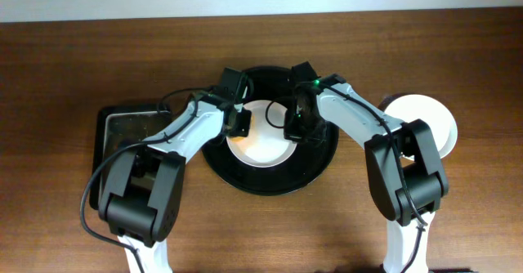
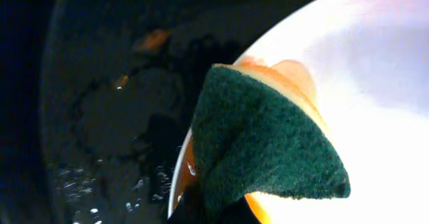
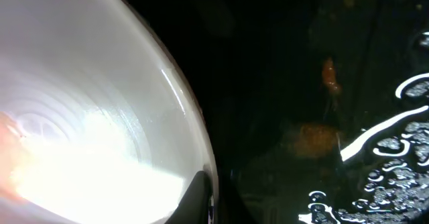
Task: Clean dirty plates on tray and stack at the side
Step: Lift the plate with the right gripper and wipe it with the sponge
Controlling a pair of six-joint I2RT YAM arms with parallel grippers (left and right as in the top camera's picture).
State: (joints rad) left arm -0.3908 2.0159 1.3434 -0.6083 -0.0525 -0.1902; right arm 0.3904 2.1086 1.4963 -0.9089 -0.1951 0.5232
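Observation:
One white plate [image 1: 263, 146] lies on the round black tray [image 1: 270, 185]. My left gripper [image 1: 242, 119] is shut on a green and orange sponge [image 2: 261, 137] and presses it on the plate's left rim [image 2: 375, 83]. An orange smear shows at that rim beside the sponge. My right gripper [image 1: 296, 128] is shut on the plate's right rim, with one finger [image 3: 204, 197] over the edge of the plate [image 3: 87, 103]. The wet tray floor shows in both wrist views [image 2: 107, 117] [image 3: 301, 83], with small orange spots on it.
A stack of white plates [image 1: 429, 114] sits on the table to the right of the tray, partly behind my right arm. A rectangular black tray [image 1: 122, 134] stands to the left. The table is brown wood.

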